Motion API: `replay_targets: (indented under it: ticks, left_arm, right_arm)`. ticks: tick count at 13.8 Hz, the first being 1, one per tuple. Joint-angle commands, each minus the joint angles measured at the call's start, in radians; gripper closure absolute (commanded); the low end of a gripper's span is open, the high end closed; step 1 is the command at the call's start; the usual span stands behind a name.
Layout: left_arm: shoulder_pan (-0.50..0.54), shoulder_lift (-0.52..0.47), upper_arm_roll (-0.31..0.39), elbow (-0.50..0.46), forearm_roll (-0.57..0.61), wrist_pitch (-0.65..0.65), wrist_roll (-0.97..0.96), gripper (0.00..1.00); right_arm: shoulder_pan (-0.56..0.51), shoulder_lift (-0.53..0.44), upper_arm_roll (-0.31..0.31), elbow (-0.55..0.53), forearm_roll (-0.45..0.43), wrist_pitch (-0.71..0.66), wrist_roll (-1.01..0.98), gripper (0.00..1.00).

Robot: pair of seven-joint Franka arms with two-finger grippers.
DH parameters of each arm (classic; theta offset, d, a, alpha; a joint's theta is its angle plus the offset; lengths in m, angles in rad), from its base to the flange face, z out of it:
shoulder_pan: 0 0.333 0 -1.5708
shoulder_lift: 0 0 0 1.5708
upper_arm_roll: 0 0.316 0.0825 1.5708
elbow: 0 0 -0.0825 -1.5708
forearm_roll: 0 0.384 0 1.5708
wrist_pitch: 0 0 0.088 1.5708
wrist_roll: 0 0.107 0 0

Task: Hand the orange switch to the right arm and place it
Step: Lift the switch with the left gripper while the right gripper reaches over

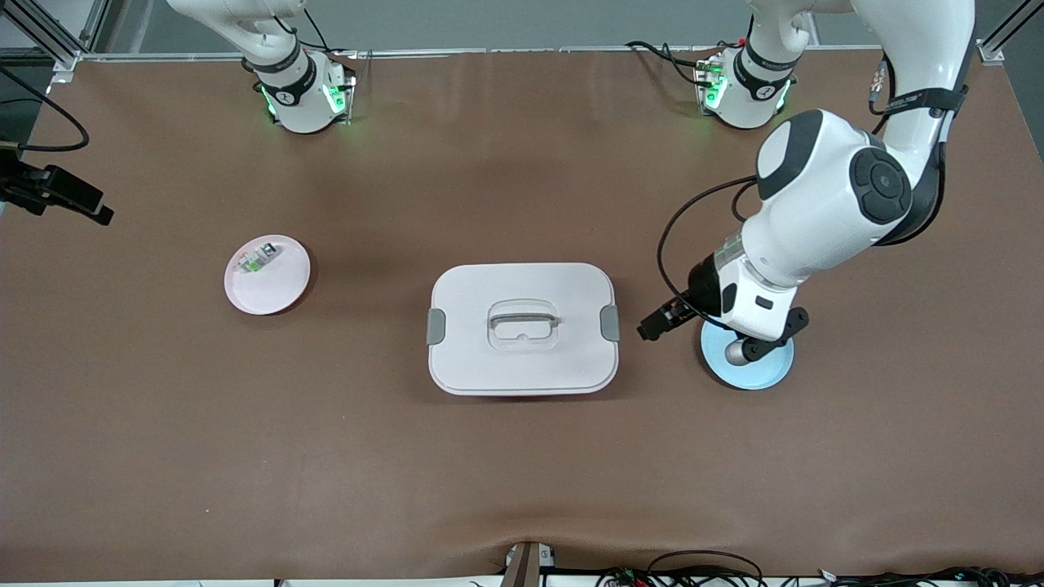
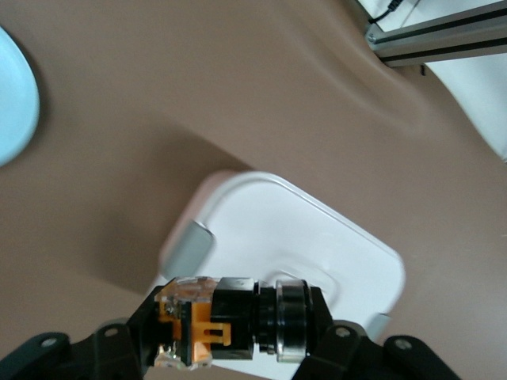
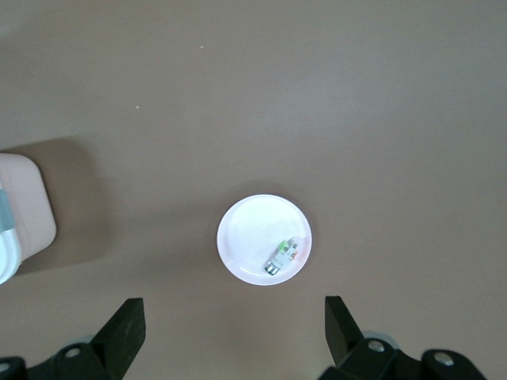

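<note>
The orange switch [image 2: 226, 321], a small black cylinder with orange marks and a clear end, lies crosswise between the fingers of my left gripper [image 2: 234, 318], which is shut on it. In the front view the left gripper [image 1: 652, 326] hangs well above the table between the white lidded box [image 1: 522, 367] and the blue plate [image 1: 771, 371]. My right gripper [image 3: 234, 324] is open with nothing between its fingers. It is high above the pink plate [image 3: 253, 226], and the front view shows its fingers at the left edge.
The pink plate [image 1: 281, 289], toward the right arm's end of the table, holds a clear-and-green small part [image 1: 254, 259]. The white box has a handle in its lid and grey clips at both ends. My black right gripper [image 1: 57, 191] sticks in at the table's edge.
</note>
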Motion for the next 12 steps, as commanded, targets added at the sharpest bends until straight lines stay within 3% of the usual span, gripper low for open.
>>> replay_targets:
  ticks: [1,5,6,9,12]
  left_arm:
    - [-0.067,0.055,-0.001,0.105,-0.029,-0.026,-0.213,1.00]
    - [-0.176,0.105,0.006,0.180,-0.028,-0.022,-0.611,1.00]
    - [-0.195,0.107,0.007,0.179,-0.026,-0.022,-0.702,1.00]
    - [-0.244,0.125,0.007,0.185,-0.028,-0.015,-1.001,1.00]
    - [-0.281,0.127,0.003,0.192,-0.031,-0.014,-1.193,1.00]
  right_arm:
    - [-0.004,-0.004,0.005,-0.003,0.060,-0.008,0.012,0.00]
    - [0.036,-0.011,0.008,-0.039,0.260,-0.009,-0.003,0.00]
    - [0.074,-0.017,0.010,-0.043,0.269,-0.003,-0.003,0.00]
    - [0.207,-0.018,0.010,-0.060,0.303,0.104,0.015,0.00]
    - [0.266,-0.020,0.010,-0.152,0.467,0.240,0.015,0.00]
